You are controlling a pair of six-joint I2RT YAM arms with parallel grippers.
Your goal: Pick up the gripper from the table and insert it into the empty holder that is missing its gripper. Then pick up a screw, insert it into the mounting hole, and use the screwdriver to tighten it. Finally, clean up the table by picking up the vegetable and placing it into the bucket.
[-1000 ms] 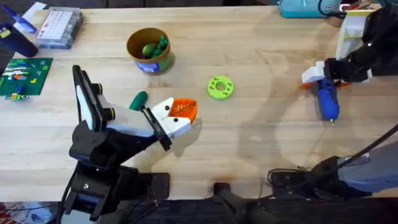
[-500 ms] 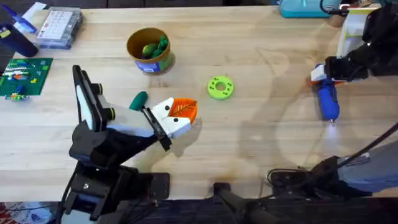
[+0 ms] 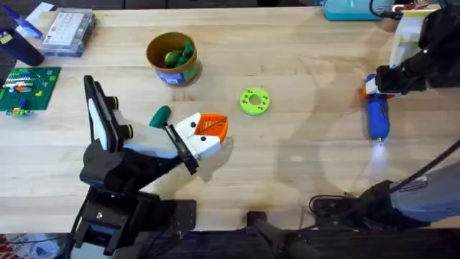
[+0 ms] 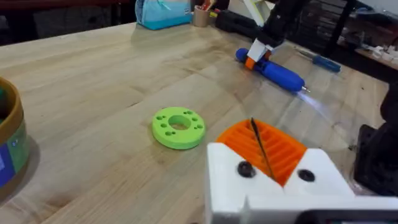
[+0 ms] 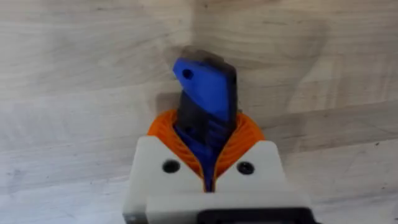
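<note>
Screwdriver [image 3: 378, 115] at right edge of overhead, clamped by right gripper [image 3: 371, 86]. Left gripper [image 3: 209, 129] pressed closed, lower centre-left; vegetable [image 3: 159, 115] beside it; bucket [image 3: 172, 57] above.

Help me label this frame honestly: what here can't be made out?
- Screwdriver bit: right wrist view, hidden behind its own body; overhead, lost in glare.
- Bucket contents: overhead, too small to count.
- Vegetable: overhead, partly covered by the left gripper.
- Clear box contents: overhead, too small.
</note>
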